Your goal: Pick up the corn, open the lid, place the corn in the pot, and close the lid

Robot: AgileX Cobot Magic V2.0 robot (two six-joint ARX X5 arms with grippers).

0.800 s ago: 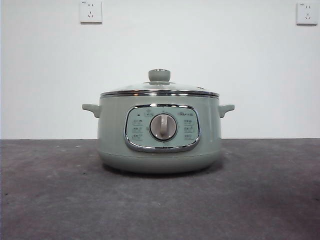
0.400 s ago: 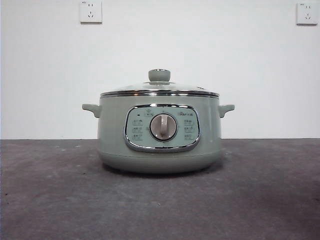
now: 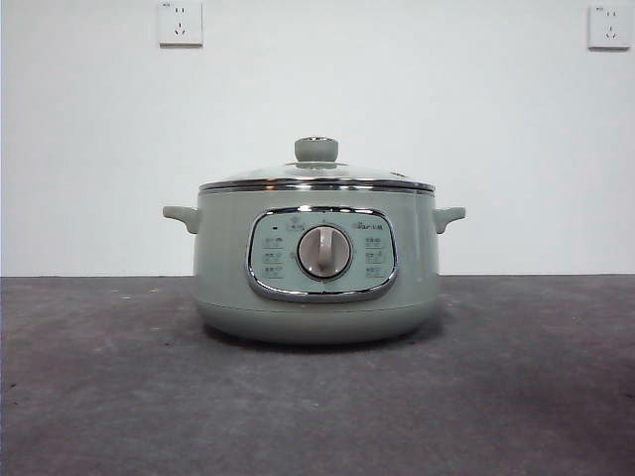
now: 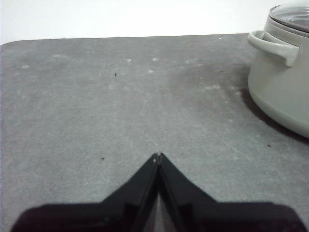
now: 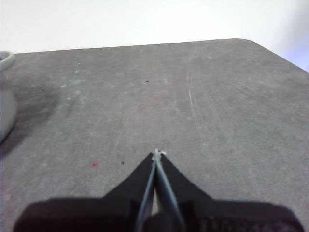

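The pale green pot (image 3: pixel 316 260) stands in the middle of the dark table, its control panel and silver dial facing the front camera. The lid (image 3: pixel 317 175) sits shut on it, chrome rim down and green knob (image 3: pixel 317 150) on top. No corn shows in any view. My left gripper (image 4: pixel 158 156) is shut with nothing in it, hovering over bare table with the pot (image 4: pixel 282 87) and one side handle off to one side. My right gripper (image 5: pixel 157 153) is shut and empty as well, above bare table, with only a sliver of the pot (image 5: pixel 6 94) at the picture's edge.
The grey table (image 3: pixel 119 397) runs to a white wall with two sockets (image 3: pixel 180 22). In the right wrist view the table's rounded corner (image 5: pixel 251 44) shows. A small red speck (image 5: pixel 93 165) lies on the tabletop.
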